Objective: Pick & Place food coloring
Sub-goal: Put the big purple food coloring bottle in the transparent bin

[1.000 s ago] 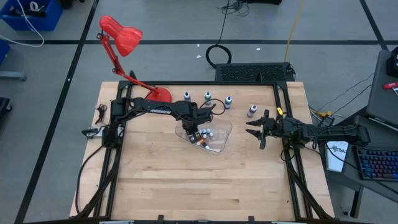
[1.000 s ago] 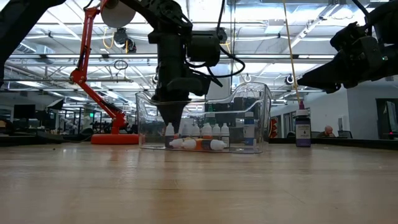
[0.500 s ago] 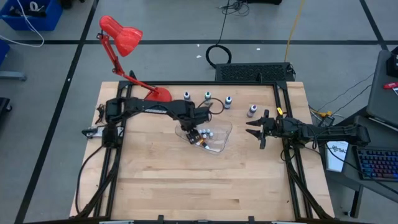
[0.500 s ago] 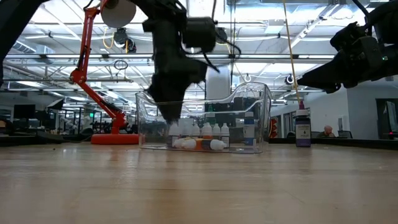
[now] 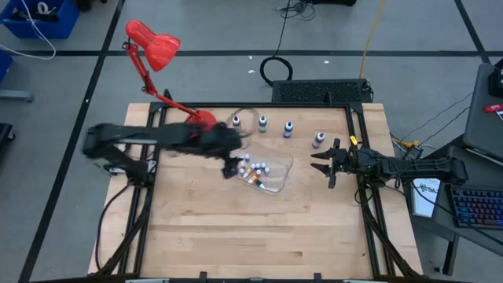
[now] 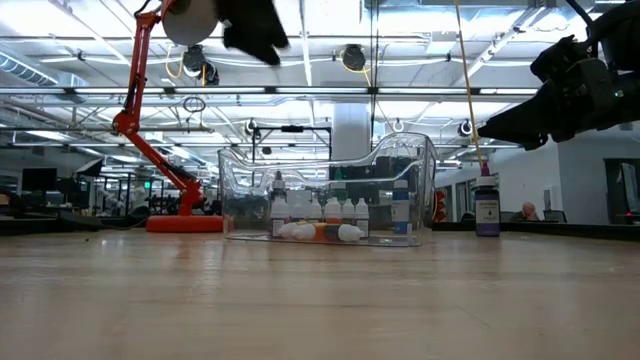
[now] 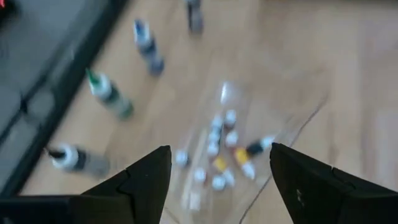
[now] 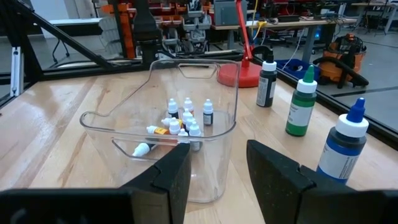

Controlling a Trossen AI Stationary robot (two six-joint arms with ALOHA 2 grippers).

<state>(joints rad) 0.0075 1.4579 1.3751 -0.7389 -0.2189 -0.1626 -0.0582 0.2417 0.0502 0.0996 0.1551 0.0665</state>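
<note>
The food coloring bottles stand upright in a row along the table's far edge: dark (image 5: 236, 120), green (image 5: 262, 122), blue (image 5: 288, 128) and purple (image 5: 318, 139). My left gripper (image 7: 217, 186) is open with nothing between its fingers. It hangs high above the left rim of a clear plastic container (image 5: 271, 174), slanting down toward it. In the low view only its dark tip (image 6: 250, 25) shows at the top. My right gripper (image 8: 214, 174) waits open at the table's right, level, pointing at the container.
Several tiny white-capped bottles (image 8: 183, 121) lie and stand inside the clear container (image 8: 186, 93). A red desk lamp has its base (image 5: 206, 119) at the far left, next to the dark bottle. The near half of the wooden table (image 5: 251, 236) is bare.
My left gripper has risen out of the clear container, going fast and almost straight up, and has tipped from pointing steeply down to a slant. The small bottles it stood over now show in the container.
</note>
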